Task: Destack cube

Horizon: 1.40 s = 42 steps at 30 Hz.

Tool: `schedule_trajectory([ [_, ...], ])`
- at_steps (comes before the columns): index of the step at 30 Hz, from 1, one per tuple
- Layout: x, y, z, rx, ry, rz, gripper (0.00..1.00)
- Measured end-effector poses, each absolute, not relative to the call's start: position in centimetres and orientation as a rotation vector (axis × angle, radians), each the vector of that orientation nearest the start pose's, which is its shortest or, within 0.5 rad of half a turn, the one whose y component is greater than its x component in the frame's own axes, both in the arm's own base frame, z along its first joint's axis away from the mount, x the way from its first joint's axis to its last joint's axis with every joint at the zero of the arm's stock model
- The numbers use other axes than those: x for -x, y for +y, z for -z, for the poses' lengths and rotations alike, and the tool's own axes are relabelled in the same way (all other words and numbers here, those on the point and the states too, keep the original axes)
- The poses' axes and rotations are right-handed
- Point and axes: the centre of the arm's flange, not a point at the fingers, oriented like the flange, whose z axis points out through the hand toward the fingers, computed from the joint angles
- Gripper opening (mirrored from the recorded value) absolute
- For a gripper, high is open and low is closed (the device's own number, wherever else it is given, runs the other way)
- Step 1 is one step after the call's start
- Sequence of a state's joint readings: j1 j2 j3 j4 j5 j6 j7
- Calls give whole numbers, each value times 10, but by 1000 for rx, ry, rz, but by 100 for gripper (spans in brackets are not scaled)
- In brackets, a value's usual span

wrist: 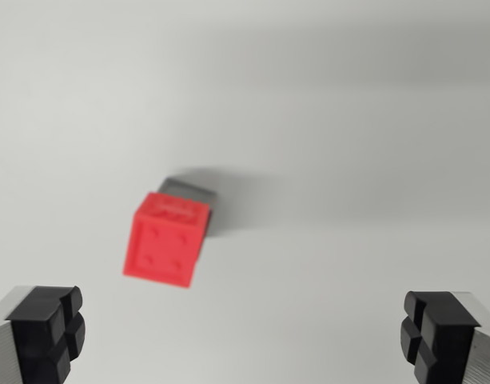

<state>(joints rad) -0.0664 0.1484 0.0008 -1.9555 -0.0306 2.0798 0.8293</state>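
A red cube (165, 239) sits on the pale bench (348, 120), a little to the wrist view's left of centre and slightly blurred; its facing side shows four small round dimples, and its top bears raised markings too soft to read; just behind it, touching or nearly so, a grey block (191, 189) peeks out past the red cube's upper edge, though whether the red one rests on it or merely stands in front of it cannot be told; a soft shadow spreads from the pair toward the wrist view's right; the fingers (46, 332) of the gripper (243, 336) stand spread wide at the two lower corners, black pads on silver mounts, holding nothing; the cube lies ahead of them, well apart from both.
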Motion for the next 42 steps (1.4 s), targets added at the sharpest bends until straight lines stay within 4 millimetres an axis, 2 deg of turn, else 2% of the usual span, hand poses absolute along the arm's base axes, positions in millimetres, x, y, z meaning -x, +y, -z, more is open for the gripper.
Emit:
schedule_trajectory([
  [19, -583, -39, -395, 2869, 1361, -24, 100],
  [35, -568, -28, -368, 2836, 1421, -20, 100],
  [42, -558, -19, -348, 2810, 1464, -19, 100],
])
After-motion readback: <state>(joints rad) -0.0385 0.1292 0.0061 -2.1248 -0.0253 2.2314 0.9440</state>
